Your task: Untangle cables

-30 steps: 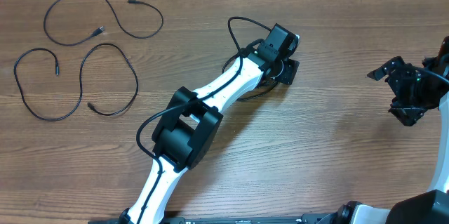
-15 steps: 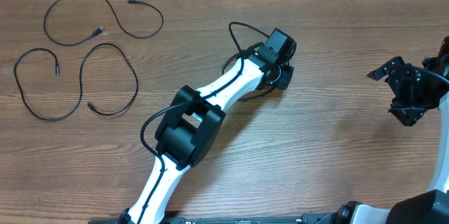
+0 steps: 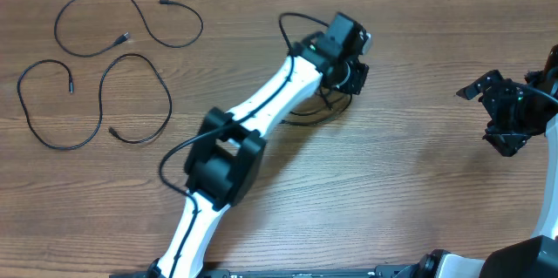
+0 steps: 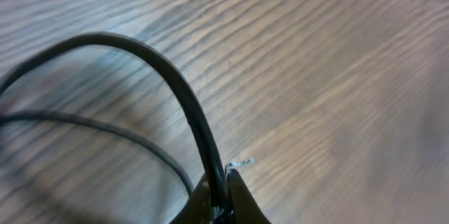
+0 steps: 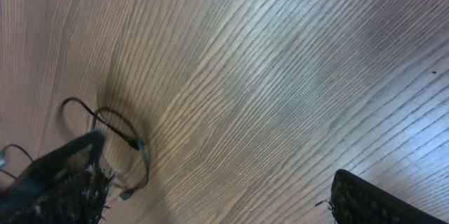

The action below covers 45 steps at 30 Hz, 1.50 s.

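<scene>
Three cords in play here, and two look sorted already. One thin black looped cable (image 3: 144, 27) sits at the top left of the light wooden table (image 3: 418, 191). A second thin black S-curved cable (image 3: 99, 95) lies just below it, and the two look apart as far as I can tell.

The third thin black cable (image 4: 179, 83) is mid-table under the left gripper (image 4: 219, 206). That gripper's fingertips are pinched tight on it, with the cord arching up out of the pinch and back down to the wood. Another strand runs flat under that arch, can't tell if it's the same cable doubling back. The right gripper (image 3: 490, 117) is parked way off on the right, fingers spread wide, nothing in them.

I'd call this the start of pulling out the last one. My two cents on doing it well:
- lift just enough to clear the wood, then drag slow so the loose end trails out instead of whipping into a new knot
- watch that lower strand, and if it starts riding along, ease off
- head for bare table, well away from the two at top left
- if a loop won't open, bring the right side in to pin one end
</scene>
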### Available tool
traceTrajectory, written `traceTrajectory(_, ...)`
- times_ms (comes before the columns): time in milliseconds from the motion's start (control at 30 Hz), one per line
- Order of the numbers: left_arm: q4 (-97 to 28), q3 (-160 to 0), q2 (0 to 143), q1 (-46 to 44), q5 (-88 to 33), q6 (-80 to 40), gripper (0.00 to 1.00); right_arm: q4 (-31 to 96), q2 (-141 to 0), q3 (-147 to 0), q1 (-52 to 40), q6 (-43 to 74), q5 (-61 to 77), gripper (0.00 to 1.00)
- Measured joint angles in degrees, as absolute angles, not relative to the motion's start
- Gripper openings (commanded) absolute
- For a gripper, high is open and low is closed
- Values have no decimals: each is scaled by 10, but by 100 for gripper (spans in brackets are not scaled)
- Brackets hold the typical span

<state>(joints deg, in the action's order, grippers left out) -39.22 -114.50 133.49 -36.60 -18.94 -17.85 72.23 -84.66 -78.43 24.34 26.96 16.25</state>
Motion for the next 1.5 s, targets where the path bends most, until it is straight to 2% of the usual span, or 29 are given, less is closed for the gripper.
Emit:
traceTrajectory(233,-505,-1164,1200,-332,-198,-205,4,722,-847,-784,243,269,163,100)
traceTrajectory(467,-563,-1176,1083,-319,-200,-218,4,722,-847,-784,243,269,163,100)
traceTrajectory(733,-571,-1176,1056,-319,-206,-292,4,722,-847,-784,244,270,163,100)
traceTrajectory(1067,-543,-1176,1042,-319,-272,-359,4,722,-847,-784,243,270,163,100)
traceTrajectory(1167,-594,-1176,1034,-319,-213,-361,4,722,-847,-784,243,269,163,100)
traceTrajectory(1333,-712,-1165,1032,-323,-50,-376,4,722,-847,-784,243,270,163,100)
traceTrajectory(1500,-751,-1148,1034,-323,11,-380,4,722,-847,-784,243,270,163,100)
